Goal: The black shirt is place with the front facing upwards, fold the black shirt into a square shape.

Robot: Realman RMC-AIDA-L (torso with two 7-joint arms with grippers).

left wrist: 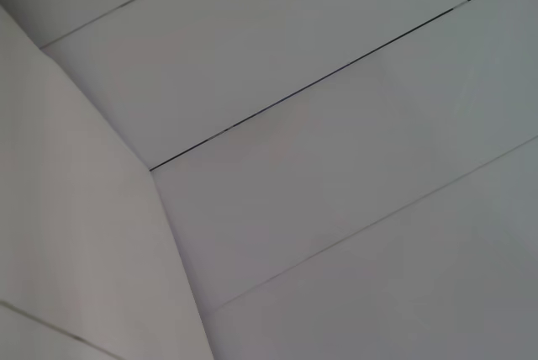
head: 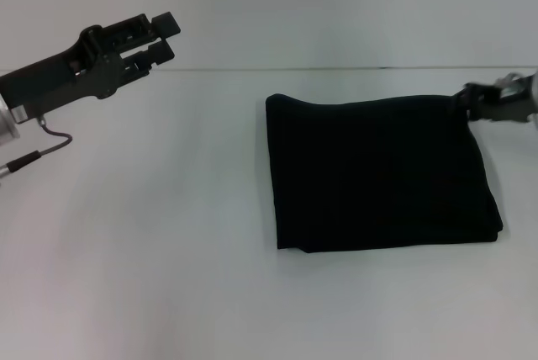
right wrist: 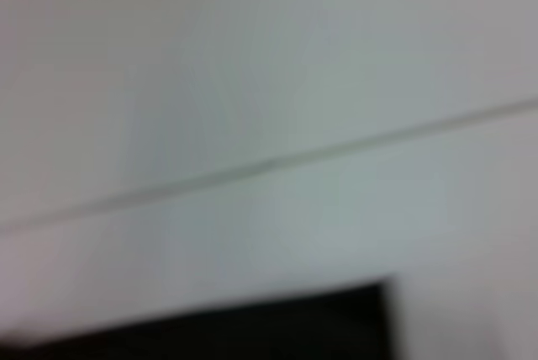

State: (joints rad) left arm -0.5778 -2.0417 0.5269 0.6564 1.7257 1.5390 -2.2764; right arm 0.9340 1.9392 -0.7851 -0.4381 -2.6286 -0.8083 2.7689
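- Nearest the robot, at about 6 o'clock on the white table point(head: 151, 276): bare surface only, nothing to take hold of.
- Just past centre, toward 3 o'clock: the black shirt point(head: 378, 175), lying flat as a compact, roughly square packet, print hidden inside the folds.
- Near edge at 6 o'clock of the packet slightly uneven, with stacked layers showing at the 4 o'clock corner; far edge at 12 o'clock wavy, dipping between its corners.
- Judged from this: folding close to done, perhaps only a tidy of the edges left.
- Handling, as a judgement: soft, light, limp cloth; no stiffness, so any lifted corner droops and drags the layers below it; not fragile; likely to slide a little on the smooth tabletop.
- Best hold, as a judgement: a corner or edge pinched through all layers together, such as the 4 o'clock corner, rather than the top layer alone, which would peel the fold open.
- At the packet's 2 o'clock corner: right gripper point(head: 471, 101), low, just beside or touching the fabric edge; spread or pinched cannot be told, and contact cannot be confirmed.
- Right wrist view: dark cloth point(right wrist: 252, 330) close under the camera, table beyond.
- Farthest, at 10 o'clock and well apart from the shirt: left gripper point(head: 161, 37), raised above the table, fingers spread, holding nothing.
- Left wrist view: only pale panels with thin seams.
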